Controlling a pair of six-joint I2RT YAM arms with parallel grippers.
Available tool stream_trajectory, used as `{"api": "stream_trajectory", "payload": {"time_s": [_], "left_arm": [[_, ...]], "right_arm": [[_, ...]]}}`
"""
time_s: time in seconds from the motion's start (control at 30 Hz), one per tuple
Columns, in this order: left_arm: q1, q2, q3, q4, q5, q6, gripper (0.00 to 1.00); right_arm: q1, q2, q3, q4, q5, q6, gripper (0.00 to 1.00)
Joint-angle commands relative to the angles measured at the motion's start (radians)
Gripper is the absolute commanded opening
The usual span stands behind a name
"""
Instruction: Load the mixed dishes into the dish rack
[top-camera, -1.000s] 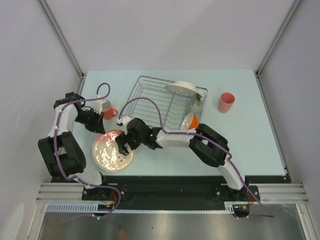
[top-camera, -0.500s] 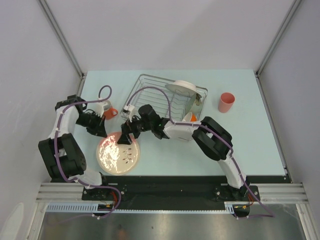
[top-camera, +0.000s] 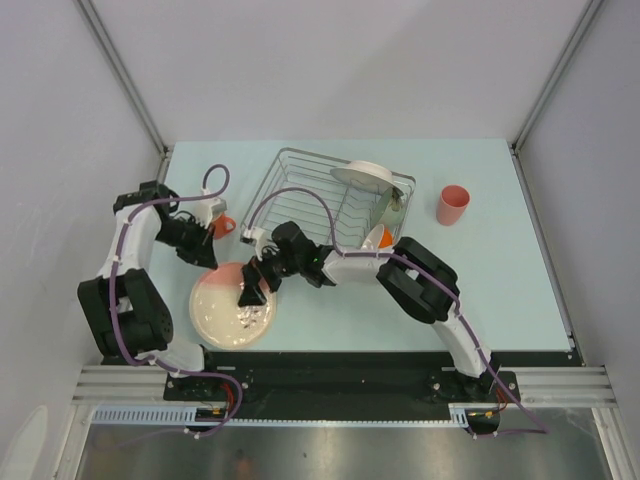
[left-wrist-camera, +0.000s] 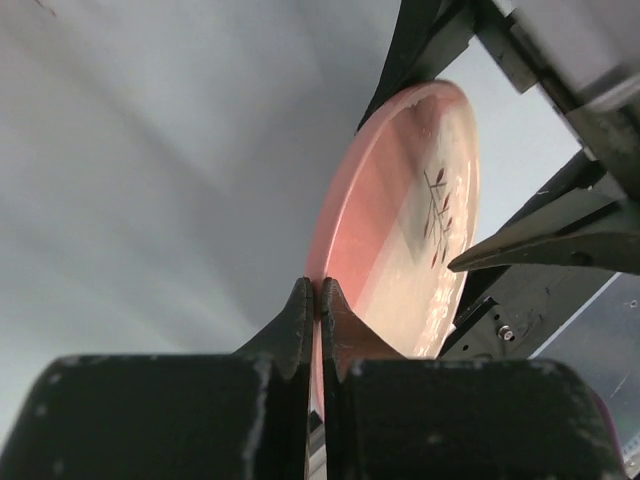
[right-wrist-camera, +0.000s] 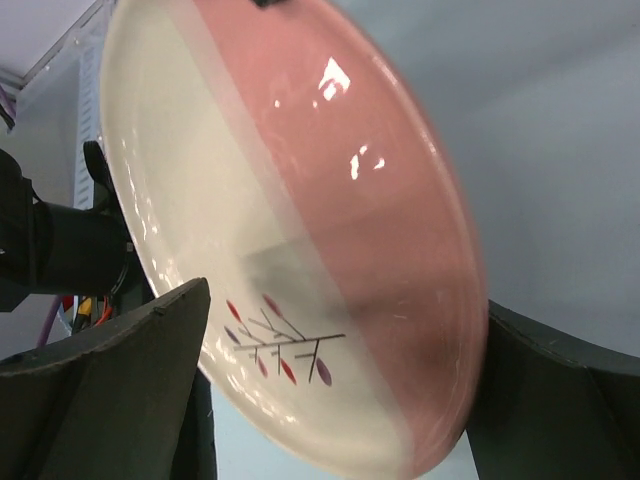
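The salmon-pink plate (top-camera: 228, 312), half pink and half cream with a small twig print, lies left of the dish rack (top-camera: 300, 190). My left gripper (top-camera: 207, 258) is shut on the plate's far left rim; the left wrist view shows the jaws (left-wrist-camera: 318, 300) pinching that rim of the plate (left-wrist-camera: 400, 220). My right gripper (top-camera: 252, 290) hovers open over the plate's right part. In the right wrist view the plate (right-wrist-camera: 300, 200) fills the frame between the spread fingers (right-wrist-camera: 120, 350). A white plate (top-camera: 362, 177), a grey dish (top-camera: 385, 212) and an orange bowl (top-camera: 378, 240) stand in the rack.
An orange mug (top-camera: 222, 226) sits just behind the left gripper, between it and the rack's left side. A salmon-pink cup (top-camera: 452, 204) stands alone on the table right of the rack. Grey walls close in the left and right sides.
The right gripper lifted toward the rack's corner, then came back down over the plate. The plate shifted slightly. The left gripper stayed shut on the rim.
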Motion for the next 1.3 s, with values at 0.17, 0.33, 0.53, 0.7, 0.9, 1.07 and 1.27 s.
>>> {"api": "stream_trajectory", "payload": {"time_s": [0.17,0.33,0.53,0.7,0.9,1.07,1.27], "left_arm": [[-0.08,-0.056,0.111,0.038,0.079,-0.064,0.0],[-0.097,-0.064,0.071,0.075,0.077,-0.081,0.0],[-0.102,-0.076,0.031,0.113,0.087,-0.099,0.0],[-0.105,-0.075,0.009,0.138,0.08,-0.113,0.0],[-0.105,-0.085,-0.003,0.146,0.068,-0.113,0.0],[-0.103,-0.082,0.058,0.135,0.019,-0.151,0.0],[-0.083,-0.099,0.153,0.204,-0.042,-0.283,0.12]], "right_arm": [[0.038,0.004,-0.011,0.01,-0.056,0.016,0.94],[0.035,0.009,-0.02,0.062,-0.081,0.072,0.83],[0.024,0.05,-0.022,0.233,-0.173,0.197,0.41],[0.021,0.09,-0.022,0.35,-0.219,0.304,0.14],[0.027,0.081,-0.026,0.327,-0.205,0.292,0.0],[0.027,0.038,-0.025,0.218,-0.139,0.203,0.0],[0.0,-0.096,-0.025,0.054,-0.026,0.05,0.0]]}}
